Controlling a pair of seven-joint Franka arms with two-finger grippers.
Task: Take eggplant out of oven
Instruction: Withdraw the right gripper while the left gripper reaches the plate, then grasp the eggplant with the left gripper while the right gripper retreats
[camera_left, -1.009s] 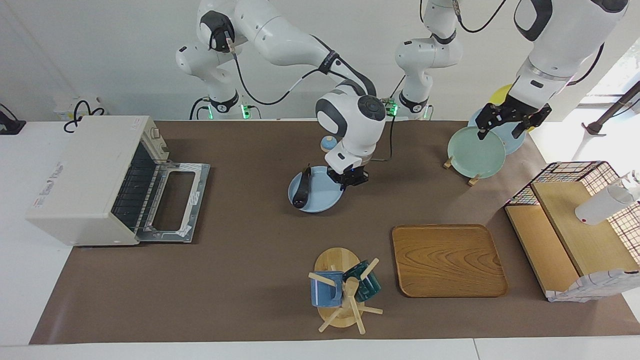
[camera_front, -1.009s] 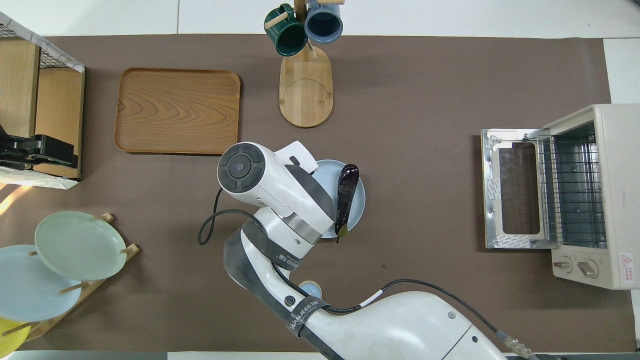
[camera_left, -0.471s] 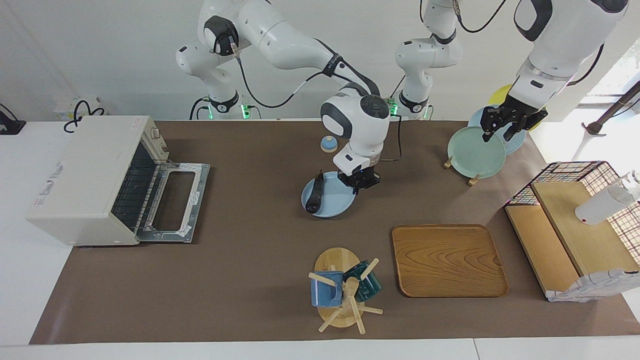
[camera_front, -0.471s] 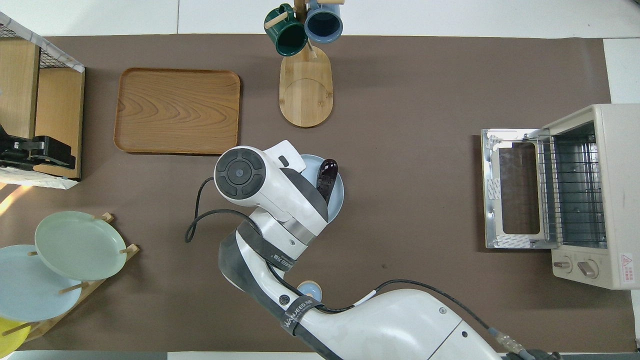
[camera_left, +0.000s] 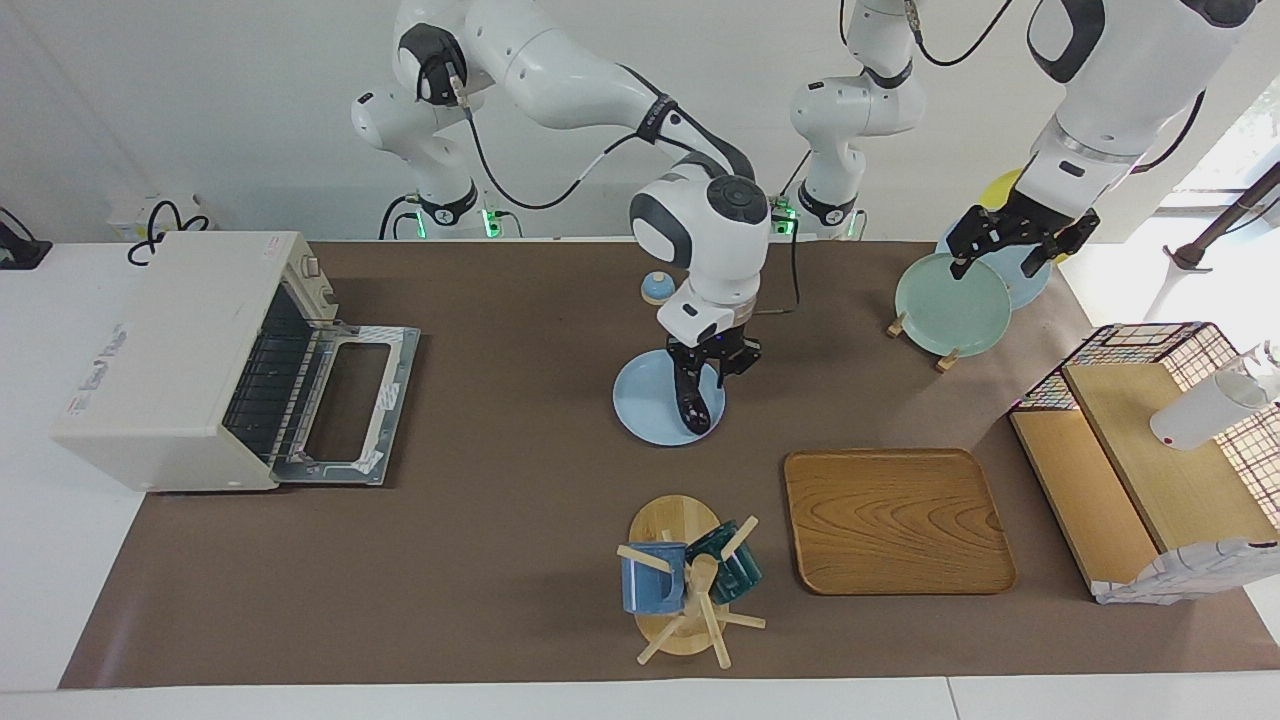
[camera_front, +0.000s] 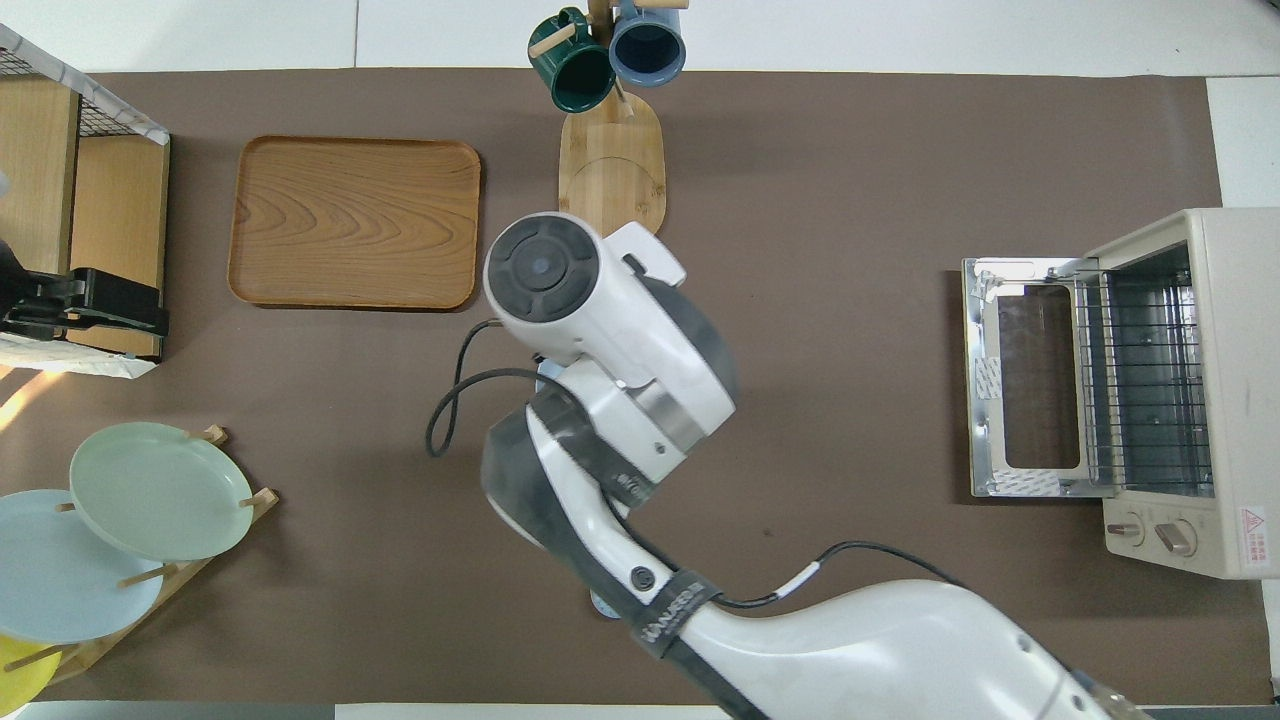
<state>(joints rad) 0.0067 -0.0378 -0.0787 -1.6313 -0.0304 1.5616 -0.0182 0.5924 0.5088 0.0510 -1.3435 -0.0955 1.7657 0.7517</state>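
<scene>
- the oven (camera_left: 190, 360) is the big boxy thing at the right arm's end of the table; its door (camera_left: 345, 405) hangs flat open and only the wire rack (camera_front: 1140, 385) shows inside
- wooden tray (camera_left: 897, 520) lies toward the left arm's end, farther from the robots than the blue plate; the mug tree (camera_left: 680, 580) with a blue mug and a green mug stands beside it
- right gripper (camera_left: 708, 372) is over the blue plate (camera_left: 648, 398) mid-table; from overhead the arm's wrist covers plate and gripper completely
- the eggplant (camera_left: 694, 402) hangs straight down from that gripper, top end up between the fingers and the fat rounded end low over the plate's edge on the tray side; the fingers look clamped on it; can't tell if the tip touches the plate
- left gripper (camera_left: 1015, 243) waits up beside the plate rack, by the wooden box; fingers look spread apart, nothing held
- small blue dome-shaped thing (camera_left: 655, 288) sits on the mat nearer to the robots than the blue plate
</scene>
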